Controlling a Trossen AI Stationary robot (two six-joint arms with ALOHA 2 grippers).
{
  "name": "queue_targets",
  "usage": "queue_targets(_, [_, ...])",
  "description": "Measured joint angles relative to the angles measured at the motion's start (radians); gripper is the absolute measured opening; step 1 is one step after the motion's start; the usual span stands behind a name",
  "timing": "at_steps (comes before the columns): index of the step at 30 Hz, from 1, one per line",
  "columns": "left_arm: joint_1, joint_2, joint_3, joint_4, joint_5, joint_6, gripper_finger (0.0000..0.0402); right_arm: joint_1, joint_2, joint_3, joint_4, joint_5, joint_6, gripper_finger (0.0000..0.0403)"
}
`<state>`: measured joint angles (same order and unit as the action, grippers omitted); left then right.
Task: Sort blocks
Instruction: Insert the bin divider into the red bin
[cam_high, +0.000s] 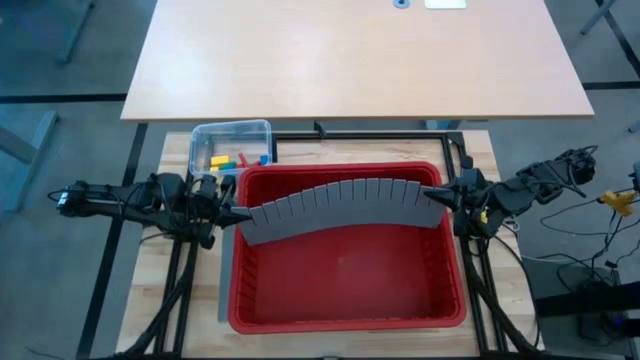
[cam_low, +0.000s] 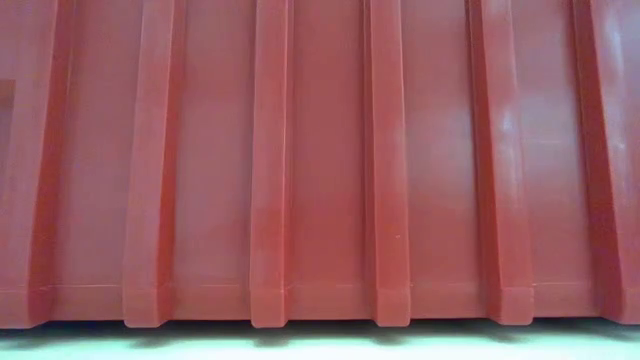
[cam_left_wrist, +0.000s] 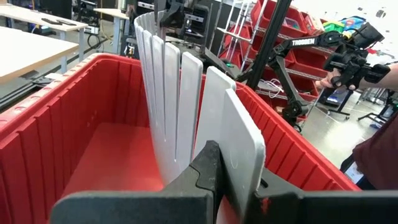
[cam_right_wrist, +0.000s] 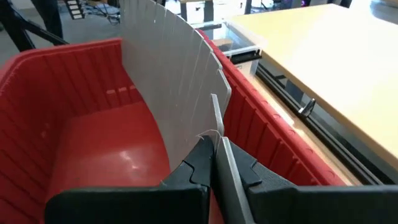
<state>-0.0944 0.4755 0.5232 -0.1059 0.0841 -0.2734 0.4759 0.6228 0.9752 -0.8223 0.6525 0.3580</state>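
Note:
A long grey slotted divider panel (cam_high: 340, 205) spans the red bin (cam_high: 345, 320) from left to right, standing on edge and bowed toward the far side. My left gripper (cam_high: 240, 213) is shut on its left end and my right gripper (cam_high: 432, 195) on its right end. The blocks (cam_high: 235, 159), yellow, red, green and blue, lie in a small clear tub (cam_high: 232, 145) just beyond the bin's far left corner. The low view shows only the bin's ribbed red wall (cam_low: 320, 160). My left gripper pinches the panel's left end tab (cam_left_wrist: 244, 149) between its two fingers, coming level from the table's left, along the panel. The panel stands on edge and curves away over the bin. My right gripper pinches the panel's right end (cam_right_wrist: 219, 134) between its two fingers, coming from the table's right and slanting slightly down. The panel rises on edge from the hold and bows away.
A large light wooden table (cam_high: 360, 55) stands beyond the work surface. The clear tub sits close to the bin's far wall. In the left wrist view a person (cam_left_wrist: 376, 155) stands beyond the bin's right side, among racks of red bins.

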Motion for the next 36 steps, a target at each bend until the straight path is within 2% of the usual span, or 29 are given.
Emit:
queue_targets(20, [0.000, 0.006, 0.000, 0.002, -0.019, 0.048, 0.0000, 0.000, -0.001, 0.001, -0.018, -0.003, -0.001, 0.0000])
queue_targets(31, [0.000, 0.100, 0.000, 0.093, -0.006, 0.079, 0.0000, 0.000, -0.001, 0.001, -0.025, 0.001, -0.001, 0.0000])
queue_targets(36, [0.000, 0.104, 0.000, 0.098, 0.002, 0.102, 0.0000, 0.000, -0.001, 0.001, -0.024, 0.002, 0.000, 0.0000])
